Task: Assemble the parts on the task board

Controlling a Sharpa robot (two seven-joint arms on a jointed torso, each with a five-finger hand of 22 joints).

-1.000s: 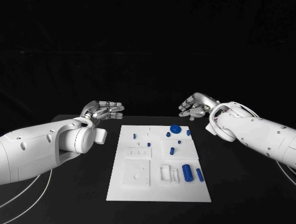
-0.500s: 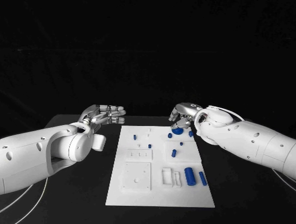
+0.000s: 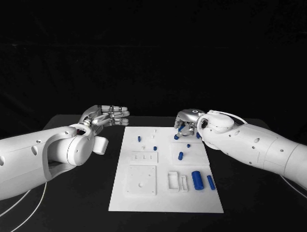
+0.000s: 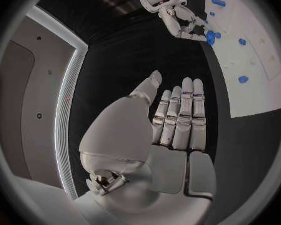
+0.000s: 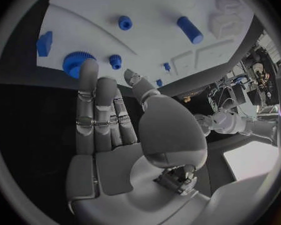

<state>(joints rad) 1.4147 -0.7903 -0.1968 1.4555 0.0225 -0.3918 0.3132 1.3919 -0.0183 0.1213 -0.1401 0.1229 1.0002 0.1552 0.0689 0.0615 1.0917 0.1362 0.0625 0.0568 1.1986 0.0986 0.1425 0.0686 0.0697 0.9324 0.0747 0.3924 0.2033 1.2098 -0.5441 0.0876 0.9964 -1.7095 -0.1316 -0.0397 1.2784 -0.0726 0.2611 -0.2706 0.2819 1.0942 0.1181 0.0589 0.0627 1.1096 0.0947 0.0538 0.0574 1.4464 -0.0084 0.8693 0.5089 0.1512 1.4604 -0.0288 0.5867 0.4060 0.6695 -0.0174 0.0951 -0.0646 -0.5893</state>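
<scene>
— What's that left hand [image 4: 159, 135] doing?
— Nothing in it. Palm flat, fingers [image 4: 181, 115] straight and close together, thumb a bit apart, above the black bench [image 4: 147, 50].
— And the other one?
— The right hand [image 4: 184, 22] is at the task board [image 4: 253, 85], fingertips touching a round blue part [image 4: 210, 36] at its edge. More blue parts [image 4: 243, 79] sit on the white plate.

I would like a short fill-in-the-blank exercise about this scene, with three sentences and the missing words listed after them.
1. The task board is a plate of ____ colour.
2. The robot's ____ hand is at the far end of the board, its fingertips next to the round toothed blue part.
3. The left hand holds ____, with its fingers extended, beside the board.

Missing words: white; right; nothing
</scene>
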